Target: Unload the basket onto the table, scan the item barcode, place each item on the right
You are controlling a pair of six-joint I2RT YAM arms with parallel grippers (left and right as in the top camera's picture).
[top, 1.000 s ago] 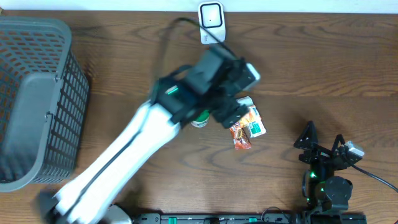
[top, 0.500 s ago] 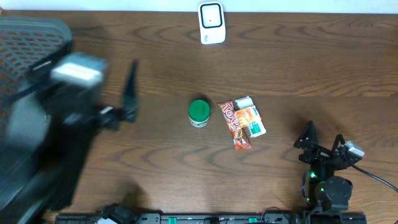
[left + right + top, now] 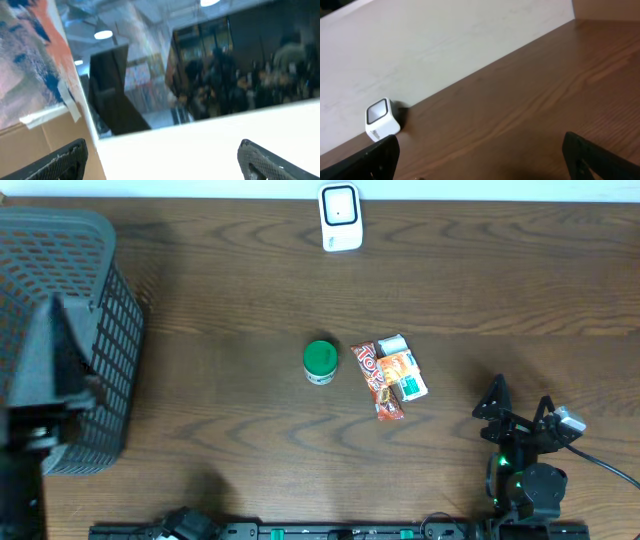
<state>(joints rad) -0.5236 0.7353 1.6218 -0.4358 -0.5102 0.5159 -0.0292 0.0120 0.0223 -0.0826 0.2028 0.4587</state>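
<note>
The items lie together mid-table: a round green-lidded tub (image 3: 320,361), a red candy bar (image 3: 377,380) and an orange-and-green packet (image 3: 403,373). The white barcode scanner (image 3: 340,218) stands at the table's far edge and also appears as a white scanner (image 3: 382,120) against the wall. My left arm (image 3: 48,380) is a dark blurred shape at the far left, over the basket. Its gripper (image 3: 160,165) is open and empty, pointing up at a wall and ceiling. My right gripper (image 3: 518,408) rests near the front right, and this gripper (image 3: 482,165) is open over bare wood.
A grey mesh basket (image 3: 95,250) fills the left end of the table. A small silver packet (image 3: 391,343) lies against the orange one. A pale wall (image 3: 445,45) runs behind the table's far edge.
My left arm has swung from over the items in the middle to the far left edge, uncovering them. The items and the right arm have not moved.
</note>
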